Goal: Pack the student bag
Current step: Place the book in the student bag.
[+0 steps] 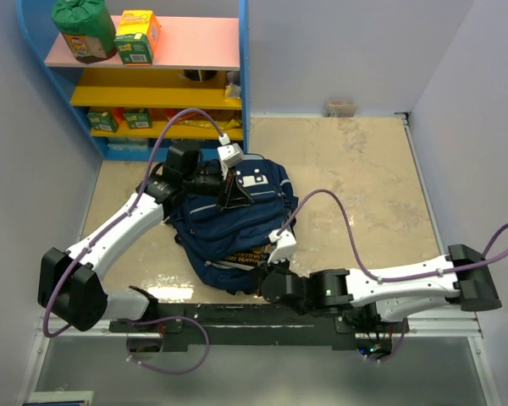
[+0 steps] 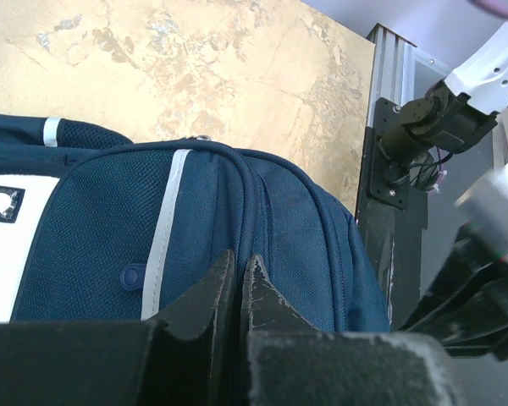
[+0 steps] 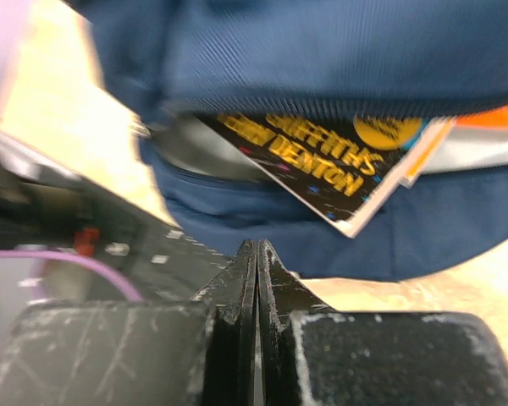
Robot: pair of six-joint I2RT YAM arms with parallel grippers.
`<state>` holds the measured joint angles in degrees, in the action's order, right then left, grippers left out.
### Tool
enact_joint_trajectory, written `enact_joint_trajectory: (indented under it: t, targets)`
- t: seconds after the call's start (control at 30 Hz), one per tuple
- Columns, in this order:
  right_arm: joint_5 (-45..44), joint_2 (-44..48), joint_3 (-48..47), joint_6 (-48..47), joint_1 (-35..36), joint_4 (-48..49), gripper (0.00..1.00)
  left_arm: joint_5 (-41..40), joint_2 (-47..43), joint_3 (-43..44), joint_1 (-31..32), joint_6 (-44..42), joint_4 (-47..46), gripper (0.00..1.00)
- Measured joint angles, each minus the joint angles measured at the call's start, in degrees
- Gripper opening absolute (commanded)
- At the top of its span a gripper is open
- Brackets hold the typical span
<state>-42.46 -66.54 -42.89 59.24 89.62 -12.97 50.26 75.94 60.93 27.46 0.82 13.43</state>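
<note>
The large navy-blue fabric backpack (image 1: pixel 237 228) lies on the beige marbled table (image 1: pixel 364 169) between the arms, with the left gripper (image 2: pixel 240 258) clenched on its fabric near the white patch (image 2: pixel 4 254) end and the right gripper (image 3: pixel 256 245) clenched empty near the opening, where a black book with yellow lettering (image 3: pixel 313 161) pokes out.

Matt cloth student bag (image 2: pixel 93 220), glossy book cover (image 3: pixel 322 161)

Lab booth with colourful shelf (image 1: pixel 195 42)
</note>
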Motion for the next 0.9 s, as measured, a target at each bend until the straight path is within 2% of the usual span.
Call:
enact_joint_trajectory:
  t: [0.23, 0.5, 0.9]
  targets:
    - [-0.3, -9.1, 0.2, 0.4, -0.4, -0.2, 0.00, 0.0, 0.0, 0.0, 0.0, 0.0, 0.0, 0.00]
    - [0.7, -15.1, -1.1, 2.7, -5.3, -1.7, 0.00, -0.1, 0.0, 0.0, 0.0, 0.0, 0.1, 0.00]
    - [-0.4, -18.7, -2.6, -0.4, -8.7, 1.2, 0.00, -0.1, 0.0, 0.0, 0.0, 0.1, 0.5, 0.00]
